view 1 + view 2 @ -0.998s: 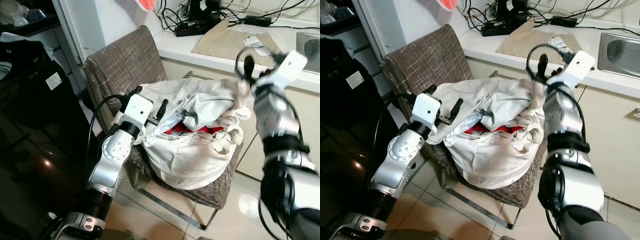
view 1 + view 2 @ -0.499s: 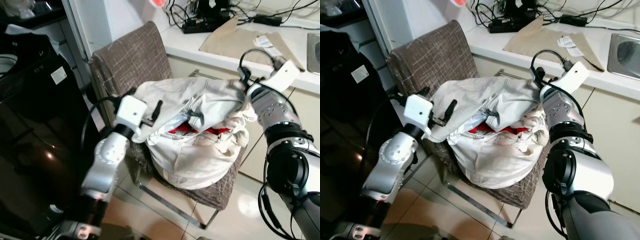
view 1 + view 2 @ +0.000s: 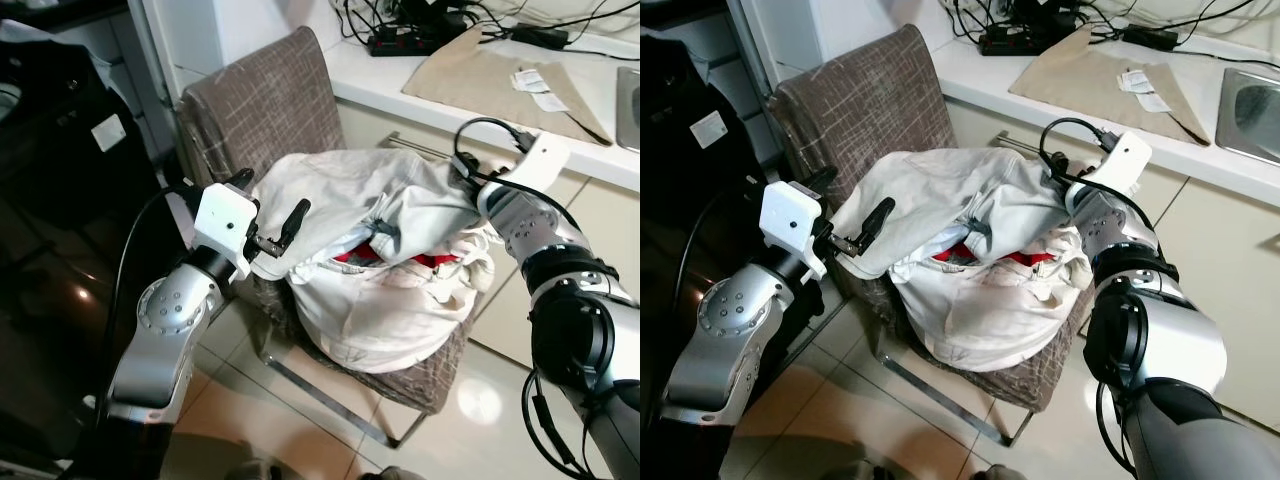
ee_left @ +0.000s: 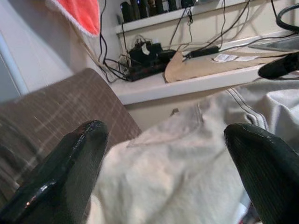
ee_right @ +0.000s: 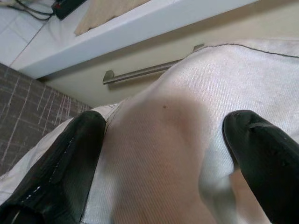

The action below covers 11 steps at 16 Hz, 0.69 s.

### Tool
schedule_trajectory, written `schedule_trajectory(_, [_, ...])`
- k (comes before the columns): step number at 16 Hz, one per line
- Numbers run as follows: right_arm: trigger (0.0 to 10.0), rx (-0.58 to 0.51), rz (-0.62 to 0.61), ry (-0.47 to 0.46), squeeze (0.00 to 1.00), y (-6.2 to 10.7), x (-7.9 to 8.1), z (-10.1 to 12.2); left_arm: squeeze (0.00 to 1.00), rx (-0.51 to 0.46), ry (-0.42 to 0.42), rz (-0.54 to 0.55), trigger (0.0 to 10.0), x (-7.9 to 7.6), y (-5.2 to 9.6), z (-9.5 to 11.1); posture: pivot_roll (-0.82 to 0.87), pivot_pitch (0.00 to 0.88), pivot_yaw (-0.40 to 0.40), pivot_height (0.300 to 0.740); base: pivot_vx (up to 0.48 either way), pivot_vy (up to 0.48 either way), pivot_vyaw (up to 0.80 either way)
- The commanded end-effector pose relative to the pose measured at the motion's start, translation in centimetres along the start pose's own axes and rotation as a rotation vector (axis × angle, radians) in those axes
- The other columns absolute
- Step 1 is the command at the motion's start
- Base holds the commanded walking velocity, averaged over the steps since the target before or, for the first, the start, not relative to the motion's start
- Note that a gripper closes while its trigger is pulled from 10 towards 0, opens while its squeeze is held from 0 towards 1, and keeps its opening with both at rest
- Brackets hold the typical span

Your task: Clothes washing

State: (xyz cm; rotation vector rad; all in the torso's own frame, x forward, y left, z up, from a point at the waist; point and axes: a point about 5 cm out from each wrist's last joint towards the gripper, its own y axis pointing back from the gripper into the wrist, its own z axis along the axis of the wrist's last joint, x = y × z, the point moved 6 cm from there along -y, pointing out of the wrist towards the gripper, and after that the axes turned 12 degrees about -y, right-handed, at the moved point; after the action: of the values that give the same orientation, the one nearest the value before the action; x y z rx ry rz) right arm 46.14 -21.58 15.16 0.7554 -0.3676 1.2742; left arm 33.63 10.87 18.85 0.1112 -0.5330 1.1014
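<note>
Both arms are out over the chair [image 3: 262, 105] now, closing in on the laundry from either side. The clothes [image 3: 370, 260] sit heaped on the seat, a big rumpled mound of off-white cloth, with a bit of red [image 3: 350, 258] peeking from a fold near the middle. The left pincer [image 3: 268, 208] is spread wide at the pile's near edge, one black finger [image 3: 290, 216] lying just over the cloth, nothing gripped yet. The right pincer [image 5: 163, 154] comes in from the surface [image 3: 480, 100] side, also released, its two fingers straddling a smooth hump of ribbed, twill-like fabric, pressed close to it. To my eye this is the gather-up step: scoop the bundle before carrying it to the washer. Doing it well means both sides biting deep into thick folds, not a thin top layer, or the heap will slide apart; a loose sleeve could trail and snag on the chair. The cloth looks soft and floppy, heavy enough to sag. The chair's brown woven cover with pale streaks looks coarse and grippy. Cables [image 3: 440, 25] and a tan mat [image 3: 490, 70] lie on the white surface behind.
</note>
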Motion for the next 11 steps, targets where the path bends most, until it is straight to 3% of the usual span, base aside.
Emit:
schedule_trajectory(1, [10.0, 0.090, 0.005, -0.005, 0.00, 0.0, 0.3, -2.1, 0.00, 0.015, 0.017, -0.008, 10.0, -0.4, 0.3, 0.0, 0.11, 0.086, -0.040, 0.740, 0.000, 0.000, 0.00])
schedule_trajectory(2, [9.6, 0.114, 0.003, -0.034, 0.00, 0.0, 0.2, -2.6, 0.00, 0.028, 0.030, -0.012, 10.0, -0.6, 0.6, 0.0, 0.11, 0.088, -0.042, 0.740, 0.000, 0.000, 0.00])
schedule_trajectory(3, [1.6, 0.142, -0.016, -0.070, 0.00, 0.1, -0.2, -3.4, 0.00, 0.039, 0.037, -0.012, 10.0, -0.7, 0.7, -0.1, 0.11, 0.093, -0.046, 0.740, 0.000, 0.000, 0.00])
schedule_trajectory(4, [0.0, 0.164, -0.047, -0.097, 0.00, 0.2, -0.9, -4.3, 0.00, 0.049, 0.039, -0.010, 10.0, -0.7, 0.8, -0.1, 0.11, 0.099, -0.050, 0.740, 0.000, 0.000, 0.00])
schedule_trajectory(9, [0.0, 0.207, -0.097, -0.044, 0.00, 0.4, -2.5, -6.6, 0.00, 0.091, 0.019, -0.018, 10.0, -1.1, 1.1, -0.3, 0.13, 0.104, -0.060, 0.740, 0.000, 0.000, 0.00])
schedule_trajectory(11, [0.0, 0.201, -0.059, -0.014, 0.00, 0.4, -2.0, -7.0, 0.00, 0.095, 0.022, -0.029, 10.0, -1.6, 0.8, -0.4, 0.12, 0.078, -0.062, 0.740, 0.000, 0.000, 0.00])
